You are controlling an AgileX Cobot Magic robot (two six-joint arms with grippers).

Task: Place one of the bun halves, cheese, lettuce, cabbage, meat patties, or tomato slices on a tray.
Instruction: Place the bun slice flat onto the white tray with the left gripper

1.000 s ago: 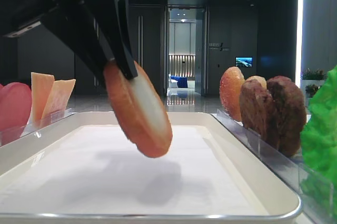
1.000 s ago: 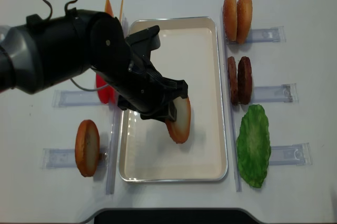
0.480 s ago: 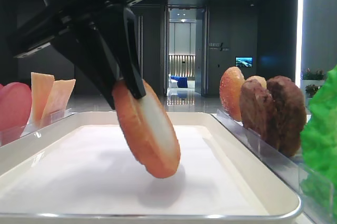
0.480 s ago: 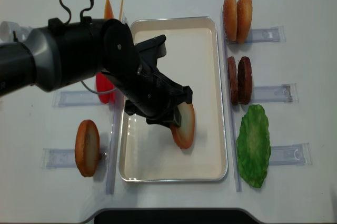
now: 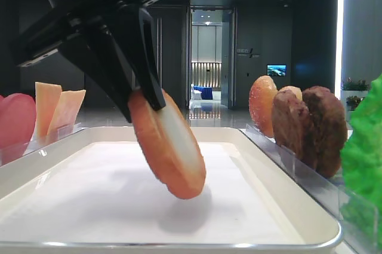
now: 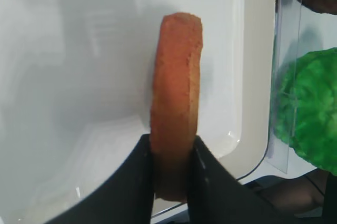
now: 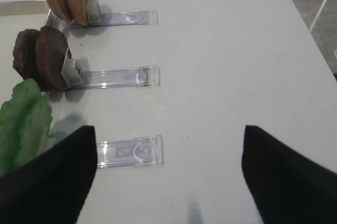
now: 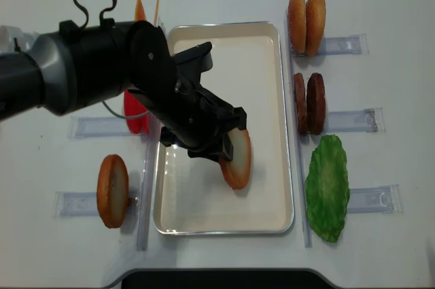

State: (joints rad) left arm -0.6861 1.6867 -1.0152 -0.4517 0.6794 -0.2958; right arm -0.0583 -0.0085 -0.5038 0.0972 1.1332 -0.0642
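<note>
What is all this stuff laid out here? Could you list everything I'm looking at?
White metal tray: one, centre of the table.
Orange-brown bun half with pale cut face: one, held tilted over the tray.
Other bun halves: one left, two at the far right.
Brown meat patties: two, right.
Green lettuce leaf: one, near right.
Red tomato slice: left.
Orange cheese slices: two, far left.
Left pincer: black, shut on the bun.
Right pincer: black, open.
</note>
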